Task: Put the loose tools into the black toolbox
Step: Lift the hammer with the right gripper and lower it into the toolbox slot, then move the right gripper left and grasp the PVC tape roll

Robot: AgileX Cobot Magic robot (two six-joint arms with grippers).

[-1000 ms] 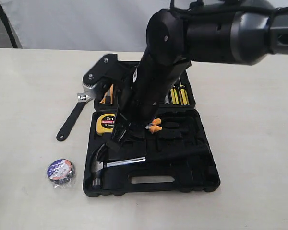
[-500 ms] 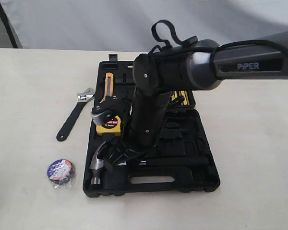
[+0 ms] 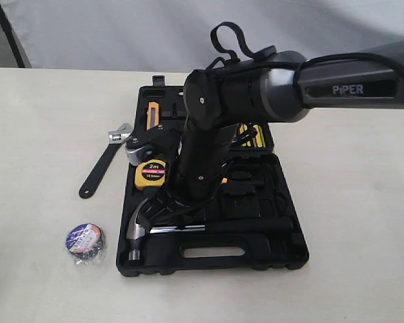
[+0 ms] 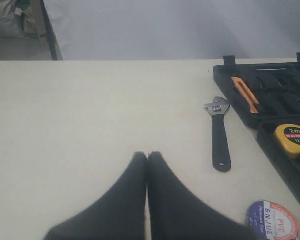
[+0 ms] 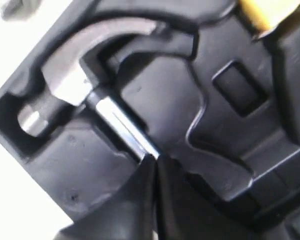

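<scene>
The black toolbox (image 3: 283,256) lies open at the table's middle. The chrome claw hammer (image 3: 138,232) lies in its front recess, head to the left. My right gripper (image 3: 178,219) is down over the hammer's shaft, and in the right wrist view its shut fingertips (image 5: 155,159) hover just above the chrome shaft (image 5: 122,127) with nothing between them. The black adjustable wrench (image 3: 104,165) lies on the table left of the box. The wrapped tape roll (image 3: 85,241) sits at the front left. My left gripper (image 4: 147,155) is shut over bare table, left of the wrench (image 4: 220,135) and roll (image 4: 275,222).
A yellow tape measure (image 3: 151,173) sits in the box beside the right arm. An orange knife (image 3: 153,114) and yellow-handled screwdrivers (image 3: 252,134) fill the far half. The right arm hides the box's middle. A grey backdrop stands behind the table.
The right arm has swung down and lowered its gripper toward the hammer's shaft. The hammer's handle still lies as it did in the box. Wrench and tape roll have not moved.
</scene>
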